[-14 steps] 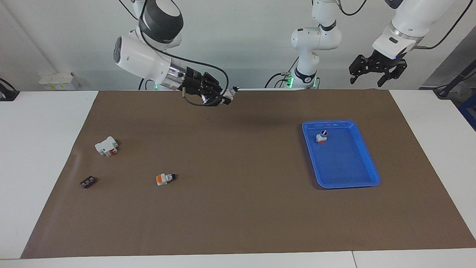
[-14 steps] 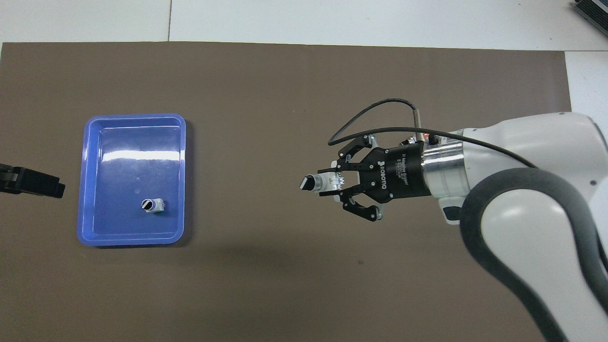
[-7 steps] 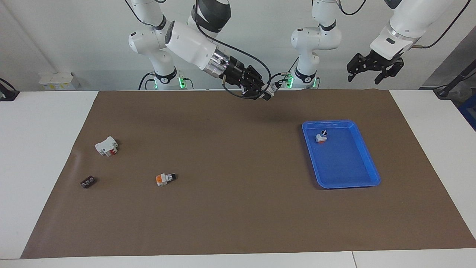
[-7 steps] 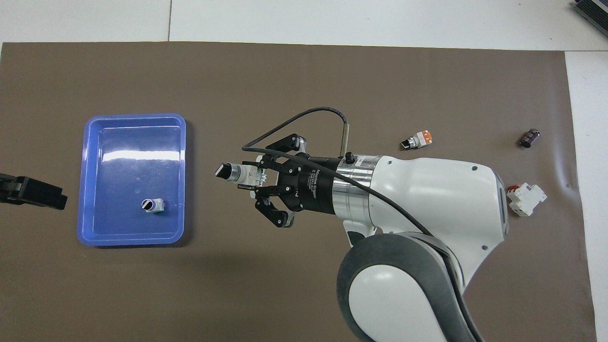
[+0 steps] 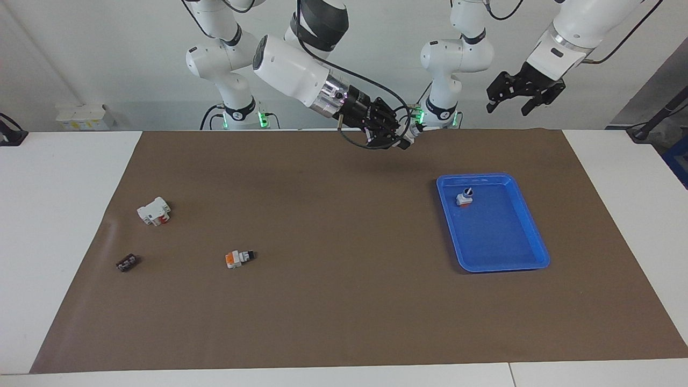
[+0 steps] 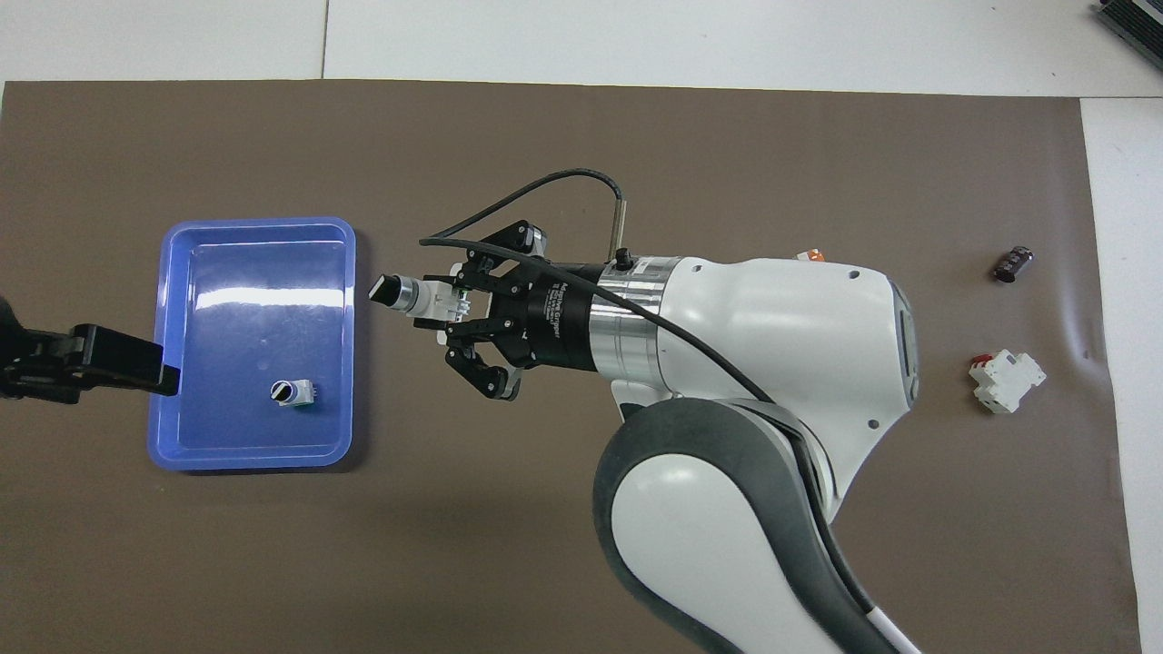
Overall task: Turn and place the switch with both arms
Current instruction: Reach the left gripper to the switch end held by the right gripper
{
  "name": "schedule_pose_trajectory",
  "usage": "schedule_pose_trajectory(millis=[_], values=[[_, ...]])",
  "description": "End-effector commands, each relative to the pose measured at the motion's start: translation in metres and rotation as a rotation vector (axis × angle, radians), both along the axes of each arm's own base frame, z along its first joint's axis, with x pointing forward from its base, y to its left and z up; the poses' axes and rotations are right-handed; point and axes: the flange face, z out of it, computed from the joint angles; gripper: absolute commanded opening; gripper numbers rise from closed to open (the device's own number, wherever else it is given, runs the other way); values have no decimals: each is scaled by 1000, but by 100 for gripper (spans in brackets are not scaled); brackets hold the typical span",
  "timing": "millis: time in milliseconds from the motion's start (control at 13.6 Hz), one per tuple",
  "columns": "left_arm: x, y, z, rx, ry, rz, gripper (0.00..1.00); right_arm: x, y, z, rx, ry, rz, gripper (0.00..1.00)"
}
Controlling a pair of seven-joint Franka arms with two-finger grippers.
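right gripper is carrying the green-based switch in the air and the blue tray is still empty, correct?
Not quite: the blue tray is not empty. The overhead view shows a switch in the tray. The right gripper does carry the green-based switch in the air.

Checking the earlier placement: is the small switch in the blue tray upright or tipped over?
Upright: the small white-grey switch stands on its base in the blue plastic tray, black knob facing up.
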Motion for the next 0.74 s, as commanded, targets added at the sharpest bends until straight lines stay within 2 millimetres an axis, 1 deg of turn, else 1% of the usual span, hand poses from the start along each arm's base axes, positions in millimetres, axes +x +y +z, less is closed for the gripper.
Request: schedule_pose_trajectory(millis=[0, 74, 147, 294, 368, 441, 515, 662], values=[[4, -12, 8, -82, 1, 217, 91, 10, 11, 5, -33, 3, -16, 0], [4, -18, 10, -122, 31, 302, 87, 11, 11, 4, -38, 3, -16, 0], [4, -23, 13, -163, 67, 383, 80, 10, 11, 5, -39, 1, -16, 0], [7, -31, 20, -215, 130, 598, 71, 9, 12, 5, -40, 0, -13, 0], [9, -34, 23, -236, 174, 721, 61, 6, 18, 4, -42, 0, -3, 0], [13, -37, 26, -256, 203, 840, 58, 5, 19, 4, -43, -1, 0, 0], [15, -40, 28, -260, 229, 956, 57, 1, 26, -1, -54, 0, 15, 0], [22, -45, 27, -260, 304, 1185, 57, 0, 27, -2, -56, 1, 18, 0]])
